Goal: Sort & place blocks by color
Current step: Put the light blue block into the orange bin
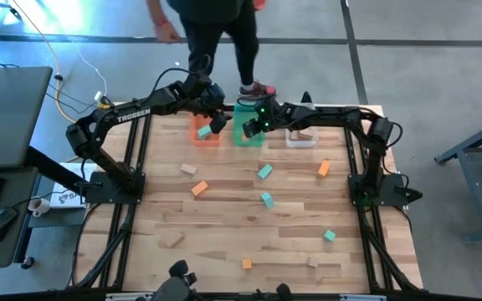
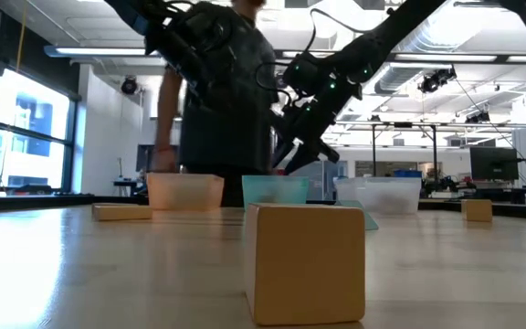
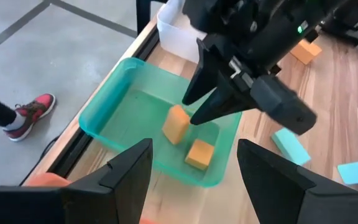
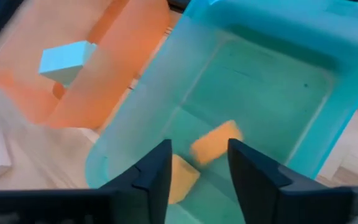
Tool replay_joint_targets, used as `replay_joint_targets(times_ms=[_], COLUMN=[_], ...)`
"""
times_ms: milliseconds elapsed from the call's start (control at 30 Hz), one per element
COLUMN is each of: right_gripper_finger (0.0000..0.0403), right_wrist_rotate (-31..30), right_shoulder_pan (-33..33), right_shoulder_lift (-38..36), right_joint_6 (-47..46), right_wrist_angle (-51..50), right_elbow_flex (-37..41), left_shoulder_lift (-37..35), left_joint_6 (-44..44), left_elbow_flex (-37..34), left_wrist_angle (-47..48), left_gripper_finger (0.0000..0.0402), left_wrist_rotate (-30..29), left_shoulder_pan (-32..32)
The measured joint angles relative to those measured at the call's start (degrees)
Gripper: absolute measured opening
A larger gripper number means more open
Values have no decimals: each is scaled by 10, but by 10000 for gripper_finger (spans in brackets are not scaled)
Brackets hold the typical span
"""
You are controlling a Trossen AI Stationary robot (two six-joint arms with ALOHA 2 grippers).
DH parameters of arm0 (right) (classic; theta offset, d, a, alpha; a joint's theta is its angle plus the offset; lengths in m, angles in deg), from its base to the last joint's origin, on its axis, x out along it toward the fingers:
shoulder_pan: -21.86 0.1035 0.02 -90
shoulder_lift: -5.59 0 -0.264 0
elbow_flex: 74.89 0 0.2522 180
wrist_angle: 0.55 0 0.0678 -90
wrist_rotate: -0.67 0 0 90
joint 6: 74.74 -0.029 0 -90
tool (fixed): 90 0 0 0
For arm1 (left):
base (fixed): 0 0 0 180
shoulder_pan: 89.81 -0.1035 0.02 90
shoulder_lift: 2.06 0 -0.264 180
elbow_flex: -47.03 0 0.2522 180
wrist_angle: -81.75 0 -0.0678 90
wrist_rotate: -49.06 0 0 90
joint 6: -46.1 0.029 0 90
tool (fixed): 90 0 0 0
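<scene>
Blocks lie scattered over my wooden table (image 1: 224, 251), teal, orange and tan, while three trays stand in a row at the far edge: the orange tray (image 1: 205, 134), the green tray (image 3: 114, 106) and the clear tray (image 1: 302, 138).

My right gripper (image 3: 199, 107) hangs over the green tray, its fingers spread and empty. Under it two orange blocks (image 3: 176, 124) rest on the tray floor, the second (image 3: 199, 154) near the first. A teal block (image 4: 66, 60) sits in the orange tray, so as I read it the colours are crossed.

My left gripper (image 3: 191, 165) hovers by the orange tray's right side, fingers apart, holding nothing.

Loose teal blocks (image 1: 264, 171) lie mid-table, an orange one (image 1: 323, 168) to the right, a tan one (image 1: 188, 169) to the left.

I judge these blocks light, stiff and smooth-sided. I would pinch one across two flat opposite faces, squarely at mid-height, since a corner grip may let it twist out.
</scene>
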Motion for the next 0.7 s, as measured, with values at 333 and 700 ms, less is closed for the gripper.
replay_joint_targets(times_ms=[333, 700], right_gripper_finger=[157, 147], right_wrist_rotate=[-5, -9], right_shoulder_pan=[6, 23], right_shoulder_lift=[-44, -99], right_joint_6=[-19, -17], right_wrist_angle=[-3, -4], right_elbow_flex=[0, 0], left_shoulder_lift=[-40, -79], left_joint_6=[41, 47], left_elbow_flex=[0, 0], left_wrist_angle=[82, 212], left_gripper_finger=[222, 222], left_wrist_rotate=[-44, -71], left_shoulder_pan=[-1, 1])
